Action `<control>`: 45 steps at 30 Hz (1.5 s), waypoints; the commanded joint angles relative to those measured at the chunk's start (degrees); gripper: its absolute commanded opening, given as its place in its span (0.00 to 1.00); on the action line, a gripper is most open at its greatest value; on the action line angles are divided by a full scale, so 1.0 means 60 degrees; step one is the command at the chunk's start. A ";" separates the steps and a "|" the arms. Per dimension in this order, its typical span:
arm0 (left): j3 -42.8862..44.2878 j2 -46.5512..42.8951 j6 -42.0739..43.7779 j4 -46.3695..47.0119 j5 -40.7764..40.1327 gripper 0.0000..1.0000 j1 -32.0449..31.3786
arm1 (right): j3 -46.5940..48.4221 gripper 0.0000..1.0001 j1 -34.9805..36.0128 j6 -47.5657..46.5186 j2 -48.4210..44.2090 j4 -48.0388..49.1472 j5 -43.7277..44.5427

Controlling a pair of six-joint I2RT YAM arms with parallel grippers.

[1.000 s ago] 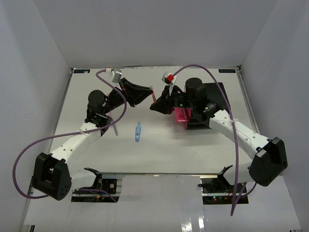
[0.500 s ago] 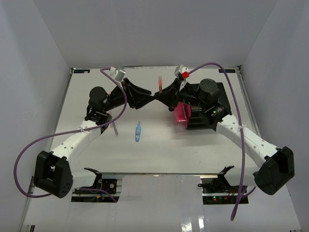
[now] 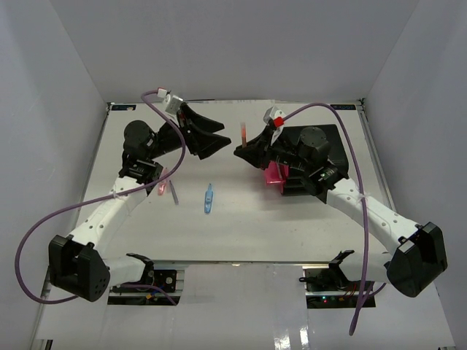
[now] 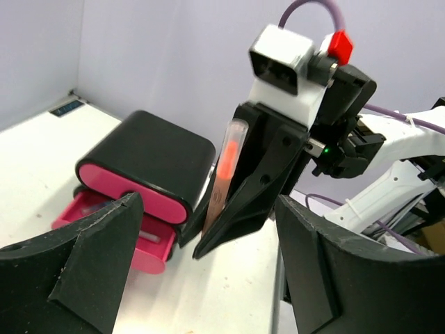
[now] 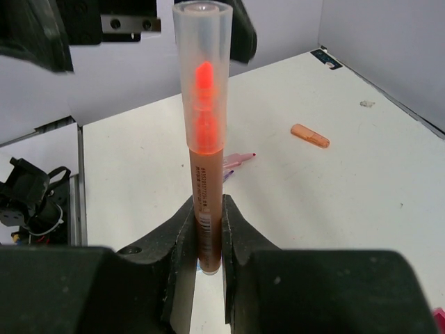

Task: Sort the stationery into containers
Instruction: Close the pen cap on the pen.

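My right gripper (image 5: 207,209) is shut on the lower end of an orange highlighter (image 5: 204,125) with a clear cap, and holds it upright. From above, the highlighter (image 3: 241,133) stands between the two arms, above the table. My left gripper (image 4: 208,202) is open just left of it, fingers wide and apart from the highlighter (image 4: 226,160). Behind the right gripper (image 3: 244,151) stands the black cabinet (image 3: 325,142), with one pink drawer (image 3: 275,173) pulled out. In the left wrist view, something pale lies in that drawer (image 4: 104,219).
A light-blue piece (image 3: 209,198) lies mid-table. A pink pen (image 3: 162,181) and a grey-blue one (image 3: 175,194) lie near the left arm. A loose orange marker (image 5: 310,136) and a pink pen (image 5: 240,158) lie on the table beyond the highlighter.
My left gripper has opened and risen a little beside the highlighter. The highlighter now stays in the right gripper alone, which has shifted a little.
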 commanded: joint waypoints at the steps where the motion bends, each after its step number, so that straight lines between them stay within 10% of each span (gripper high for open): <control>1: 0.0758 -0.0200 0.0998 -0.0872 0.0192 0.88 0.0038 | 0.0040 0.08 0.0012 -0.0094 -0.0232 0.0043 0.0033; 29: 0.2415 0.1295 0.1570 -0.1356 -0.0174 0.78 -0.0679 | 0.0861 0.08 0.0027 -0.0167 0.0325 -0.1364 -0.0611; 45: 0.2503 0.1602 0.1380 -0.1517 0.0031 0.46 -0.0987 | 0.1007 0.08 0.0012 -0.0109 0.0383 -0.1393 -0.0699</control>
